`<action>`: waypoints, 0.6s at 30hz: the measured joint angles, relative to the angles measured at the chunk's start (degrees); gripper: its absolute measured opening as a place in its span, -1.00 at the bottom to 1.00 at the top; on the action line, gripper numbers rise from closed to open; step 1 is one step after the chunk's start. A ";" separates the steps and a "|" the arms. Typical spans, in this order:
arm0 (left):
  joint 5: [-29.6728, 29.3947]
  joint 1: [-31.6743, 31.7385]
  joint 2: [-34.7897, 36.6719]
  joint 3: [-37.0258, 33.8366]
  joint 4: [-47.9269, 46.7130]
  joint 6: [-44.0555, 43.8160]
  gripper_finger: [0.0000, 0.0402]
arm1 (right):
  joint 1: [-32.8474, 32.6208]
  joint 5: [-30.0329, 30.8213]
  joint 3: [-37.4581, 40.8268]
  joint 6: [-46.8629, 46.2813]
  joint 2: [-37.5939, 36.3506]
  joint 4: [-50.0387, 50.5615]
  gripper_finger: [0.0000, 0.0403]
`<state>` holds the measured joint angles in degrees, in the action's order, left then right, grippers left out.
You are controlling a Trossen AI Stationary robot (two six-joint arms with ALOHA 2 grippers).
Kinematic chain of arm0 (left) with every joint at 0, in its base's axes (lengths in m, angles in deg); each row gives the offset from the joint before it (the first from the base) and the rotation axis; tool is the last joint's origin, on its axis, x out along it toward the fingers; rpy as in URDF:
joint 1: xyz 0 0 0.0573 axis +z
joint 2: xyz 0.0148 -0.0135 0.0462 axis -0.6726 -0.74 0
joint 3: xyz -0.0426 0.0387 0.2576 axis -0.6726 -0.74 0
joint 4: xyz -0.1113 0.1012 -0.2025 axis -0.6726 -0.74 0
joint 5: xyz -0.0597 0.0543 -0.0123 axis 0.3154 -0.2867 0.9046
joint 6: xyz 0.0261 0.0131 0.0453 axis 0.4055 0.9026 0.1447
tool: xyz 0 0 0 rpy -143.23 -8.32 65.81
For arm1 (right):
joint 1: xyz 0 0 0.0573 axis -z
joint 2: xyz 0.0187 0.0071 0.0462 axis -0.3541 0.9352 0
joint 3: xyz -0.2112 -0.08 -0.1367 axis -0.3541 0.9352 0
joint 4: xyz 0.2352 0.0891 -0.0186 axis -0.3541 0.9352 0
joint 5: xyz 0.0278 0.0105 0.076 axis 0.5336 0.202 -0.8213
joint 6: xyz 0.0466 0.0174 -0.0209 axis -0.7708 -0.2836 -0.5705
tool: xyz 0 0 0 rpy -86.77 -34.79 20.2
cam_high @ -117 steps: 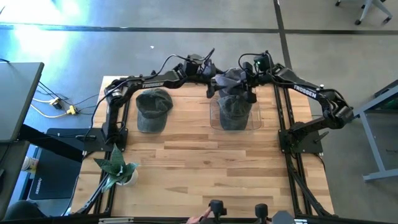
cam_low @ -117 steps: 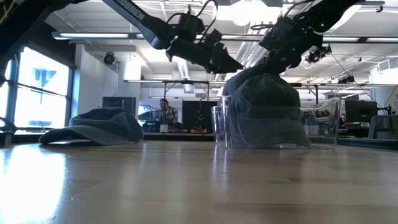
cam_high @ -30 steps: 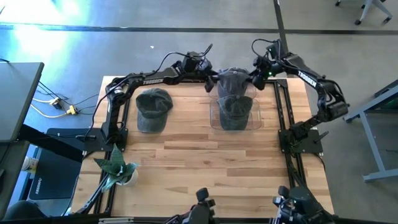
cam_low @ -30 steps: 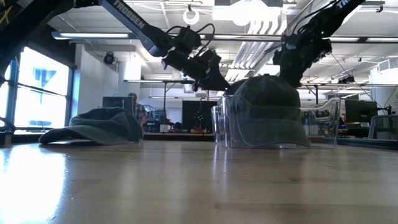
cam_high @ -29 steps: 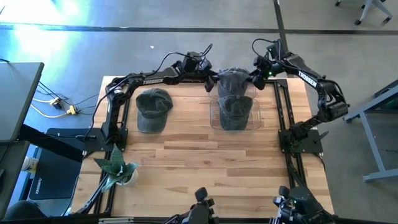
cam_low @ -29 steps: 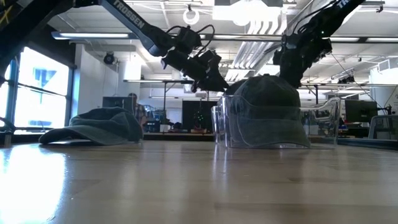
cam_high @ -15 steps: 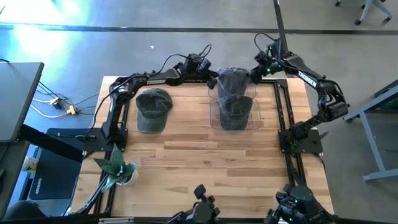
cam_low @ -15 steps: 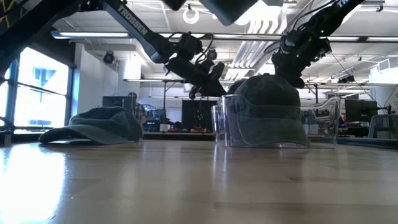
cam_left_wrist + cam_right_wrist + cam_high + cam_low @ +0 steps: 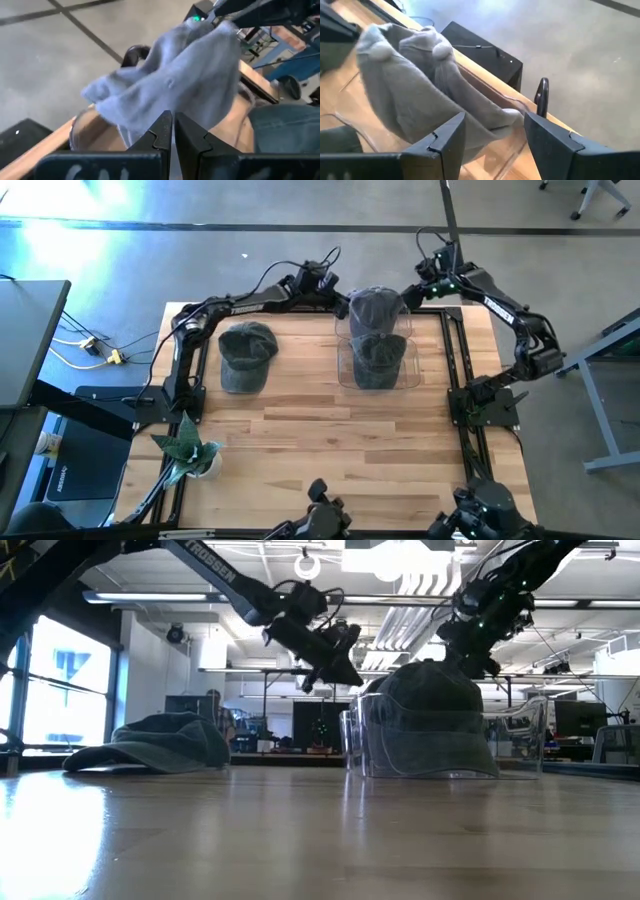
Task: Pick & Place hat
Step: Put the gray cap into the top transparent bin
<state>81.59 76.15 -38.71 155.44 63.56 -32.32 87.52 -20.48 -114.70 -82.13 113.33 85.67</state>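
Note:
A grey hat [image 9: 375, 308] sits crown up in a clear bin [image 9: 410, 375], behind another hat in a second bin at the table's far middle; in the low view the front hat rises above its bin's rim. A second grey hat [image 9: 247, 355] lies on the table at the far left, resting on its brim and lower edge. My left gripper [image 9: 338, 302] hangs shut just left of the rear hat, apart from it [image 9: 345, 678]. My right gripper [image 9: 415, 298] is open above the hat's right side [image 9: 492, 132], with nothing between its fingers.
A small potted plant [image 9: 190, 450] stands at the table's near left corner. Dark gear [image 9: 320, 520] shows at the near edge. The wood between the bins and the near edge [image 9: 330, 450] is bare. A person [image 9: 212, 705] stands in the room far behind.
My left gripper has shut, rolled about its own line and drawn back a little from the rear hat toward the table's left. My right gripper has rolled too and has opened over the hat. The hat has been set down in the rear bin.

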 joint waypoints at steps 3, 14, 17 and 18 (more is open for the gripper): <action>0.59 0.51 0.06 4.77 -6.43 1.20 -0.92 | 0.03 -1.13 0.00 0.68 -2.06 0.84 -0.03; 4.44 1.44 -4.62 13.91 -18.21 -0.35 -0.79 | -6.56 -15.41 -0.05 2.60 -0.24 -3.48 -0.03; 7.73 1.76 -4.68 13.91 -20.78 -0.99 -0.81 | -8.53 -9.66 -0.05 1.35 1.52 -6.83 -0.06; 8.56 1.80 -4.68 13.91 -21.50 -0.83 -0.82 | -8.84 -8.09 -0.05 0.32 2.07 -8.11 -0.06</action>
<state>90.15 77.95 -43.39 169.35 42.06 -33.15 78.69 -28.56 -114.75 -81.81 115.40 77.56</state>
